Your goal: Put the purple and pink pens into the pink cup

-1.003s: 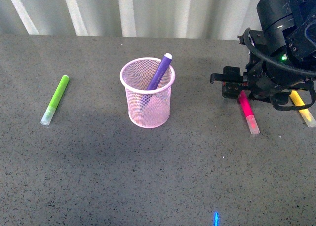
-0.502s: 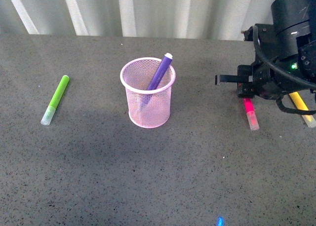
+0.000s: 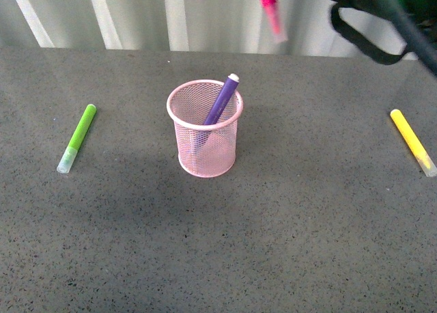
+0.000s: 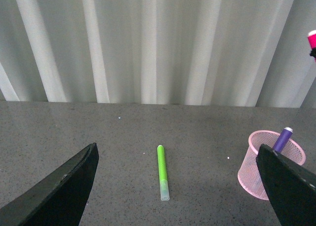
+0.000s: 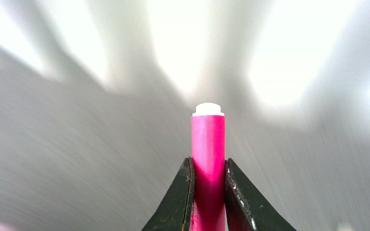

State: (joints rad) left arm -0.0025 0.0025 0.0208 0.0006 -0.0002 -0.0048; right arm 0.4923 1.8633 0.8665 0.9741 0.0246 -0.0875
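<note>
My right end effector (image 5: pixel 208 160), clamped on the pink pen (image 3: pixel 272 14), holds it high behind the cup (image 3: pixel 205 156), so I should centre over the rim's free side, clear of the leaning purple pen (image 3: pixel 222 100), before lowering.

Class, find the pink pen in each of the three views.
Front: pink pen aloft, near the top, right of centre.
Left wrist: clipped at the frame edge, above the pink cup.
Right wrist: centred between the jaws.
Shared landmark: pink cup, front and left wrist.
</note>
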